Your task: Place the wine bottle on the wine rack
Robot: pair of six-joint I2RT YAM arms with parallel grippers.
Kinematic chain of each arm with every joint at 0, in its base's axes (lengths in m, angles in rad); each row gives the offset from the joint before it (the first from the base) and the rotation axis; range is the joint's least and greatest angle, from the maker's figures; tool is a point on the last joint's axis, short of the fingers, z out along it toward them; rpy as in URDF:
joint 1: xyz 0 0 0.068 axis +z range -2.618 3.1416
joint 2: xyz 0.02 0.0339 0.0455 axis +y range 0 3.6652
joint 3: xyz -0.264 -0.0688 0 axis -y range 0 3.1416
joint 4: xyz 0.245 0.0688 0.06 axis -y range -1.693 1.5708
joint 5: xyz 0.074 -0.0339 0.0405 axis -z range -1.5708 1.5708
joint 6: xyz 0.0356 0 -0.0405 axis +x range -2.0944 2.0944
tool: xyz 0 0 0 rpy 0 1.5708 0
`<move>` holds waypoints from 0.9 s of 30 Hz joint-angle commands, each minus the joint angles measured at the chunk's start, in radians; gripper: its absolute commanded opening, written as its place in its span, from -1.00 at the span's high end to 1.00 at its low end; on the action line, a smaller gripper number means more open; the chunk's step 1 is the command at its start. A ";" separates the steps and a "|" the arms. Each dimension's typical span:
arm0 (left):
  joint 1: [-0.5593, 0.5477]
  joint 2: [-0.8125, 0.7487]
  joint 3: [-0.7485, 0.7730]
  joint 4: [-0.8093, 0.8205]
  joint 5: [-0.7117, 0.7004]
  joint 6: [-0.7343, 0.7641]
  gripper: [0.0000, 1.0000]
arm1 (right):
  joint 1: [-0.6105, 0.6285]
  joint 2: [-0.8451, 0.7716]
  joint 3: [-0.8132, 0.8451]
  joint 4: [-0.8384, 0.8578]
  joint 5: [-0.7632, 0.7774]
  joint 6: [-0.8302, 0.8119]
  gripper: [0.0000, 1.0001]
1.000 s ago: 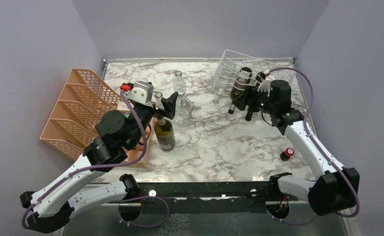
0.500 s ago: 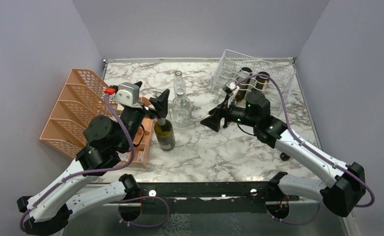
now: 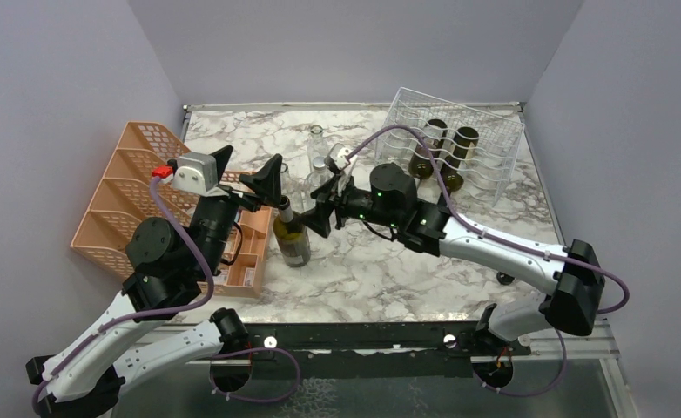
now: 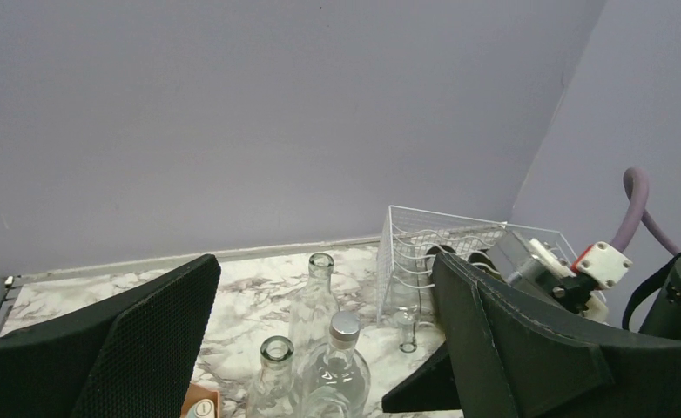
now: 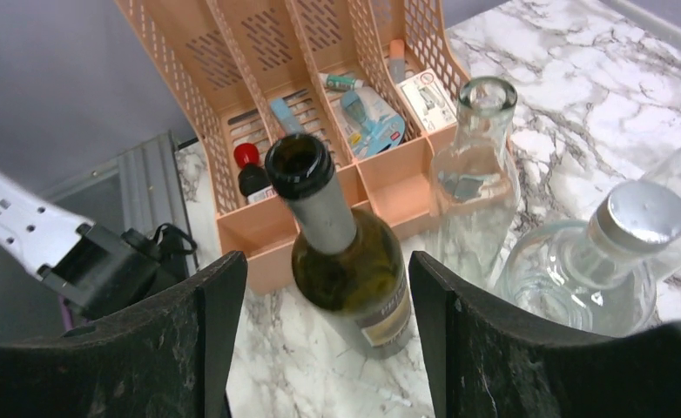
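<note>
A green wine bottle [image 3: 292,237] with a yellowish label stands upright beside the orange organizer. In the right wrist view the wine bottle [image 5: 347,261] shows ahead, between my right gripper's [image 5: 327,266] open fingers, with a gap on each side. From above, the right gripper [image 3: 320,213] is just right of the bottle's neck. My left gripper [image 3: 248,165] is wide open and empty, raised up and left of the bottle. The white wire wine rack [image 3: 485,131] stands at the back right with two dark bottles lying in it. It also shows in the left wrist view as the wine rack [image 4: 407,231].
An orange mesh organizer [image 3: 132,196] with small items fills the left side. Three clear glass bottles [image 3: 322,170] stand behind the wine bottle, seen closer as clear bottles [image 4: 320,300]. A clear bottle lies in the rack, its neck sticking out at the front.
My right arm left the rack and swung left across the table until its open fingers are just short of the green bottle. The left gripper pulled up and left, away from the bottle's neck.
</note>
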 commanded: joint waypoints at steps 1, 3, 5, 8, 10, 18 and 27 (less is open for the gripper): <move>-0.005 -0.021 -0.015 0.022 -0.043 -0.010 -0.98 | 0.027 0.097 0.138 -0.063 0.088 -0.047 -0.41; -0.005 -0.024 -0.018 0.024 -0.046 -0.011 -0.98 | 0.038 0.136 0.183 -0.099 0.105 -0.061 -0.41; -0.006 -0.027 -0.021 0.025 -0.049 -0.009 -0.98 | 0.049 0.165 0.216 -0.122 0.100 -0.074 -0.41; -0.005 -0.030 -0.024 0.021 -0.051 -0.010 -0.98 | 0.061 0.193 0.244 -0.135 0.078 -0.090 -0.39; -0.006 -0.033 -0.027 0.022 -0.053 -0.011 -0.98 | 0.069 0.207 0.254 -0.137 0.081 -0.093 -0.38; -0.005 -0.039 -0.028 0.013 -0.058 -0.018 -0.98 | 0.085 0.248 0.279 -0.119 0.108 -0.108 -0.23; -0.005 -0.039 -0.031 -0.004 -0.063 -0.032 -0.98 | 0.106 0.271 0.293 -0.082 0.124 -0.144 -0.01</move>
